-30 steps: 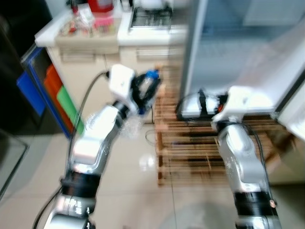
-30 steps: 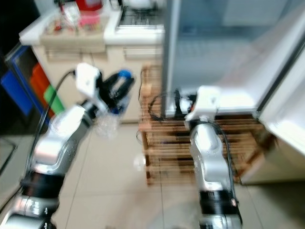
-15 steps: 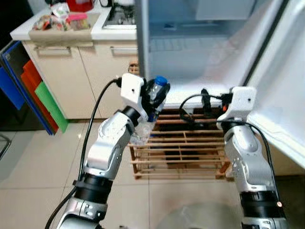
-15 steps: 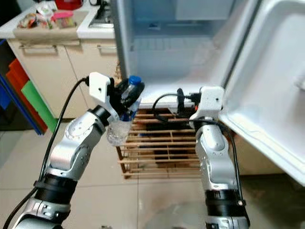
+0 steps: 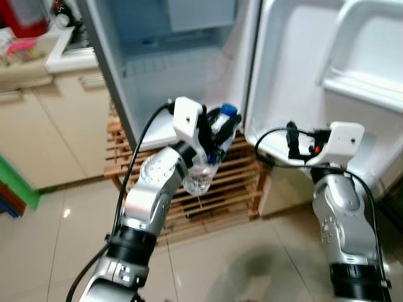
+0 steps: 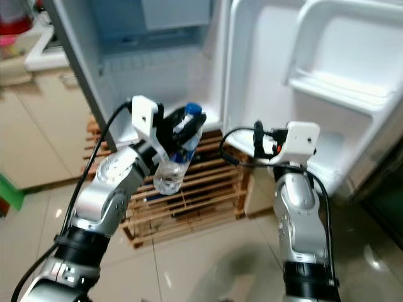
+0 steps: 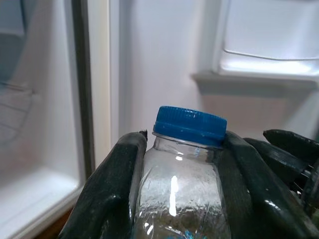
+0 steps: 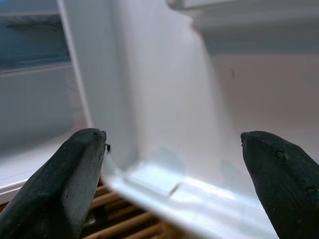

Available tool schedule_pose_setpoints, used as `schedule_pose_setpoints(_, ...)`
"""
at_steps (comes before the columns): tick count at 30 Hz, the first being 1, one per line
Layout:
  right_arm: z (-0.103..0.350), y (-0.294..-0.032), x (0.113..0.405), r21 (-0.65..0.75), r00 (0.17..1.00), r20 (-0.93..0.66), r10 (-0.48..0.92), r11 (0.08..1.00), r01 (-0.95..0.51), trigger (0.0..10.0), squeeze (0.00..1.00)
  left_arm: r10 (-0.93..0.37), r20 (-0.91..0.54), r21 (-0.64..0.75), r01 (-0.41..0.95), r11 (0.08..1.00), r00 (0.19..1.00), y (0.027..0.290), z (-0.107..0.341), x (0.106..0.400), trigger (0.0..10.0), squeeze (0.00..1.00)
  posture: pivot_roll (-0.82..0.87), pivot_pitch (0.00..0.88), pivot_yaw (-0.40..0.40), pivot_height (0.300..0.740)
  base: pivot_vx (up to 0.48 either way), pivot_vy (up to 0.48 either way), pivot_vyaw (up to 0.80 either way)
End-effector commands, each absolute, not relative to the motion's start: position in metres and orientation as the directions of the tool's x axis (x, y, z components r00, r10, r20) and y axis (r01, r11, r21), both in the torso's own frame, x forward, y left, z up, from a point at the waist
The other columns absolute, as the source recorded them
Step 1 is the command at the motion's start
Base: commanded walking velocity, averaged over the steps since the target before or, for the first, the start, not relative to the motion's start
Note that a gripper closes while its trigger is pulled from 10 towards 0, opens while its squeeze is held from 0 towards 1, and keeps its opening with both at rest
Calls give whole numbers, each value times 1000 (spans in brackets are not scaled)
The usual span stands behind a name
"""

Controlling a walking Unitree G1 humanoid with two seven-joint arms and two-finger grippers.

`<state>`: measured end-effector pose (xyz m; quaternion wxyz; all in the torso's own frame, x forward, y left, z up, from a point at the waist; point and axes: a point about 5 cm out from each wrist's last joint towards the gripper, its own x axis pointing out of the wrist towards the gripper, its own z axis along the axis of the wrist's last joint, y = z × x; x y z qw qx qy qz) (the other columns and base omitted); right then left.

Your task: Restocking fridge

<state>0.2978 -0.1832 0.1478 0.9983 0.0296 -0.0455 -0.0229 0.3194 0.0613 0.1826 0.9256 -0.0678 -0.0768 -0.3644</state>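
The left gripper (image 7: 182,164) is clamped on a clear plastic water bottle (image 6: 176,154) with a blue cap (image 7: 190,125), one black finger pressed to each side of the neck just under the cap. The bottle hangs tilted in the air in front of the open fridge (image 5: 160,75), level with the front edge of its lowest shelf (image 5: 157,135) and above the wooden slatted rack (image 5: 217,185) that stands on the tiled floor under the fridge. From the left wrist view it points toward the inside of the open fridge door (image 6: 327,75) and its door shelf (image 7: 269,67).

The right gripper (image 8: 172,164) has its fingers spread wide with nothing between them. It is raised near the bottom corner of the open door, close to the door's lower edge (image 8: 164,186).

As for progress, the fridge stands open and the bottle is carried up to it, but it is not yet set down: what can be seen of the fridge's interior and door shelf looks bare, so the placing appears to be what is left. At the far left, a kitchen counter (image 5: 38,63) holds a few items too blurred to name.
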Motion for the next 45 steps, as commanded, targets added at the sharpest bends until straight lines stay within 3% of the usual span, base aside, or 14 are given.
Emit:
schedule_pose_setpoints(1, 155, -180, 296, 63, 992, 121, -32, 998, 24, 10000, 306, -661, 203, -52, 682, 730, 723, 65, 187, 321, 10000, 0, -99, 0, 61, 740, 0, 480, -738)
schedule_pose_setpoints(5, 153, -182, 294, 62, 993, 116, -34, 998, 27, 10000, 306, -671, 203, -63, 693, 718, 713, 64, 187, 320, 10000, 0, -100, 0, 60, 740, 0, 480, -738)
schedule_pose_setpoints(16, 154, -190, 291, 50, 991, 117, -64, 997, 59, 10000, 314, -670, 199, -15, 685, 728, 716, 62, 184, 316, 10000, 0, -94, 0, 66, 740, 0, 0, -723)
schedule_pose_setpoints(22, 153, -192, 289, 41, 989, 124, -76, 997, 72, 10000, 286, -663, 199, -37, 681, 731, 722, 61, 183, 315, 10000, 0, -96, 0, 65, 740, 0, 0, 0)
schedule_pose_setpoints(27, 154, -193, 289, -2, 989, 124, -77, 997, 78, 10000, 290, -677, 206, -36, 696, 717, 707, 57, 183, 313, 10000, 0, -98, 0, 65, 740, 337, 331, 0)
schedule_pose_setpoints(34, 150, -192, 286, 9, 990, 122, -71, 997, 71, 10000, 302, -669, 211, -38, 690, 723, 713, 58, 184, 315, 10000, 0, -106, 0, 62, 740, 392, 274, -742)
schedule_pose_setpoints(45, 149, -188, 286, 7, 992, 122, -42, 999, 42, 10000, 286, -672, 216, -42, 695, 718, 708, 57, 184, 316, 10000, 0, -109, 0, 58, 732, 396, 270, 0)
